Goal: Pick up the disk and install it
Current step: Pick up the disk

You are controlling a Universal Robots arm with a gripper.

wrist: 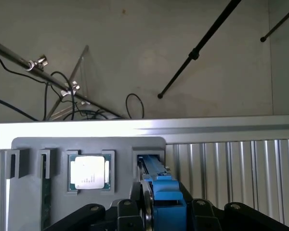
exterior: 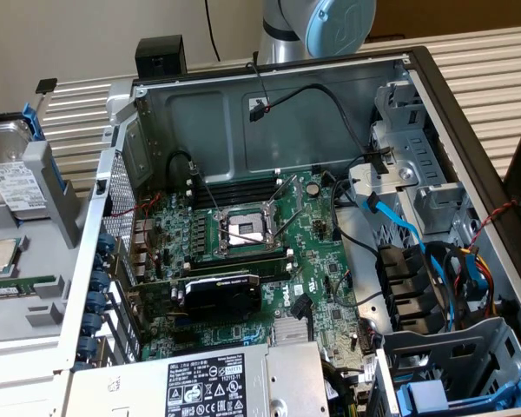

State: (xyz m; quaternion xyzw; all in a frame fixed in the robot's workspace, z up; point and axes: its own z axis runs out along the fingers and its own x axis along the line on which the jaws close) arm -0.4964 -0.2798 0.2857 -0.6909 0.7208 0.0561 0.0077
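The disk [wrist: 160,186] stands on edge in a slot of the grey holder tray [wrist: 33,149], its bright blue carrier facing the wrist camera. My gripper [wrist: 161,214] straddles it, with black fingers [wrist: 130,211] close against both sides of the carrier, shut on it. In the exterior view the disk [exterior: 13,178] shows its white label and blue frame at the exterior view's left edge, leaning in the grey tray [exterior: 43,261]. The open computer case [exterior: 269,226] lies beside the tray, and blue drive carriers sit in its bay [exterior: 425,395] at the exterior view's lower right.
A square silver processor chip [wrist: 90,172] sits in the tray pocket next to the disk. The case holds a motherboard [exterior: 243,234], a graphics card [exterior: 221,291], a labelled power supply box [exterior: 208,387] and loose blue and black cables [exterior: 417,243]. The slatted table edge [wrist: 183,126] runs just behind the tray.
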